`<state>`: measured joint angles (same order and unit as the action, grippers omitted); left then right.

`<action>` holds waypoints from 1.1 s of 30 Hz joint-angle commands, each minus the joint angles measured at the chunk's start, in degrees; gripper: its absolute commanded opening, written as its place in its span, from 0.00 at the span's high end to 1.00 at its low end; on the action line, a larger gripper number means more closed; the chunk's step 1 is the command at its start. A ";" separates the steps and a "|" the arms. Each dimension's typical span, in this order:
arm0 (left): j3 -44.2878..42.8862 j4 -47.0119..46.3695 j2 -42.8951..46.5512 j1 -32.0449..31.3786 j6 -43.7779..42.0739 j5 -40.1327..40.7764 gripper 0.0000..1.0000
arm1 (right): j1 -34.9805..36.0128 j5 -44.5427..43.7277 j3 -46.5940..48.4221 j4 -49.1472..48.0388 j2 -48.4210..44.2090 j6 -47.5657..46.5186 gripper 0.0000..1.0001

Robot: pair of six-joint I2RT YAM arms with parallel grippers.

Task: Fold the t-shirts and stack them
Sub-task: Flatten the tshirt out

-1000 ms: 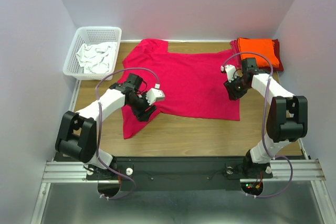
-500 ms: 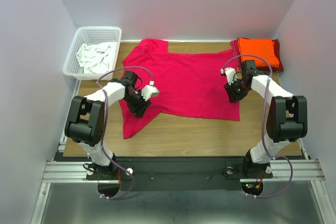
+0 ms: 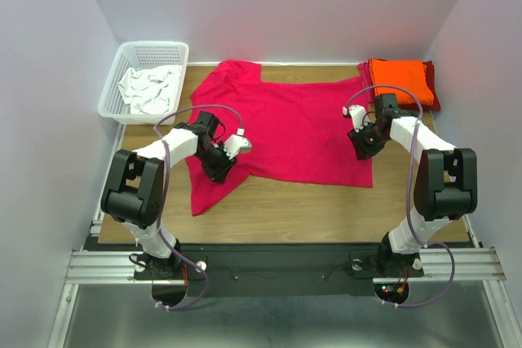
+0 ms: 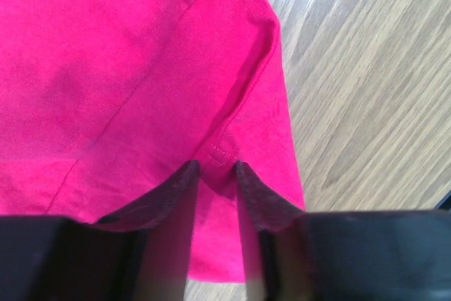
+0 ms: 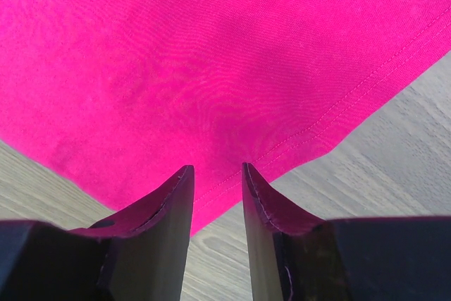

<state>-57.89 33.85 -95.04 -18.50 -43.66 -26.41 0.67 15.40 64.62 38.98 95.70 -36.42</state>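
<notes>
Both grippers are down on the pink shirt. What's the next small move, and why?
Probably close both grippers. The left gripper straddles the sleeve seam of the pink shirt, the right gripper its hem, and the cloth looks bunched up in the left gap but unpinched in the right.

The spread t-shirt (image 3: 302, 132) lies between basket (image 3: 110, 94), left, and folded stack (image 3: 400, 79), right.
</notes>
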 commanded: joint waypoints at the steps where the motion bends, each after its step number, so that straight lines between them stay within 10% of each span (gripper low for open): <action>1: -0.56 1.31 1.88 -0.39 -0.46 -1.09 0.67 | -0.23 -0.46 0.16 -0.92 -0.34 -0.58 0.61; 6: -1.09 3.24 4.25 -2.41 -0.90 -3.28 0.99 | -0.23 -0.54 0.07 -0.84 -0.60 -0.58 0.62; 11: 0.40 4.65 9.70 -11.98 2.78 -5.31 1.00 | -0.23 -1.07 -0.46 -0.84 -1.04 -1.02 0.62; 18: -1.70 5.18 11.81 -16.22 4.47 -4.62 0.40 | -0.23 -3.44 -1.25 -0.66 -2.53 -1.54 0.62; 33: -9.09 -7.63 -2.15 6.99 -0.38 13.65 0.56 | -0.23 -4.93 -3.36 0.39 3.69 -2.42 0.63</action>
<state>-66.13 31.40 -93.32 -11.97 -43.83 -19.00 0.67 12.29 61.01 39.20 95.83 -38.13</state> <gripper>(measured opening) 0.457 0.372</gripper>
